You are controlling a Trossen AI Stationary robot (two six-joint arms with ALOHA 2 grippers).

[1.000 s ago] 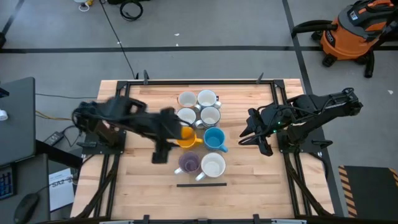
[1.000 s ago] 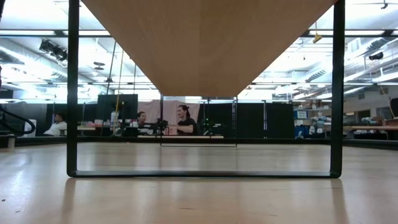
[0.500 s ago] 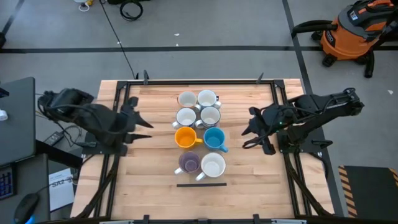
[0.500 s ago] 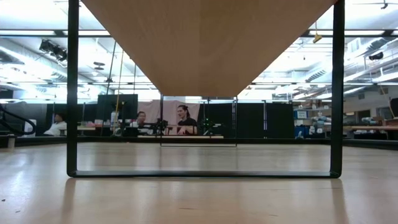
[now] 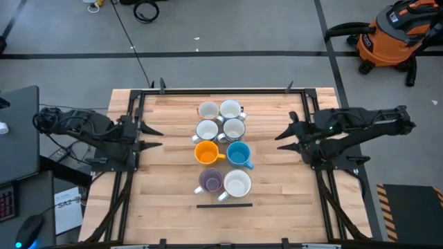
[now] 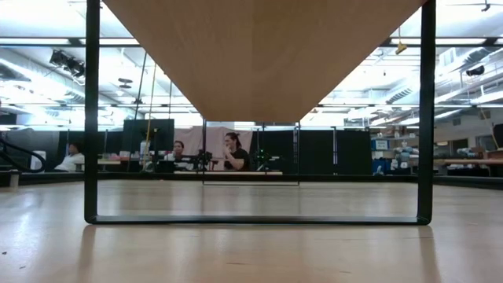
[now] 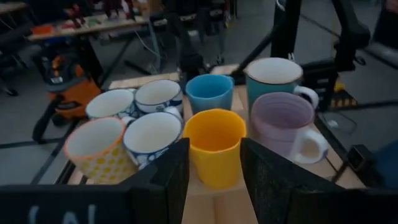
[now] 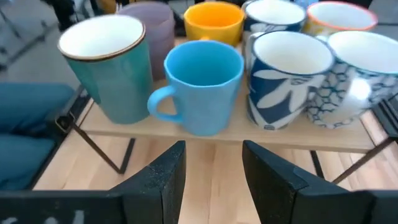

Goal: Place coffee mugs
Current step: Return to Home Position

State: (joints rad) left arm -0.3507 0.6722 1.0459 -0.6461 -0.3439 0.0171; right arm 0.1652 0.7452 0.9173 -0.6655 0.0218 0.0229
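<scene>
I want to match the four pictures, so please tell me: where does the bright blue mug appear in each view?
High view: the blue mug stands beside the yellow-orange mug, on the right arm's side.
Low view: not in it.
Left wrist view: blue mug just behind the yellow-orange mug.
Right wrist view: blue mug at the front, yellow-orange mug behind it.
Shared landmark: the yellow-orange mug.

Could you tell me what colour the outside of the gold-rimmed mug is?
The mug is teal outside, clearest in the right wrist view.

Eight mugs (image 5: pixel 234 129) in two columns on a shelf (image 8: pixel 292 140) at table (image 5: pixel 166 187) centre.
</scene>
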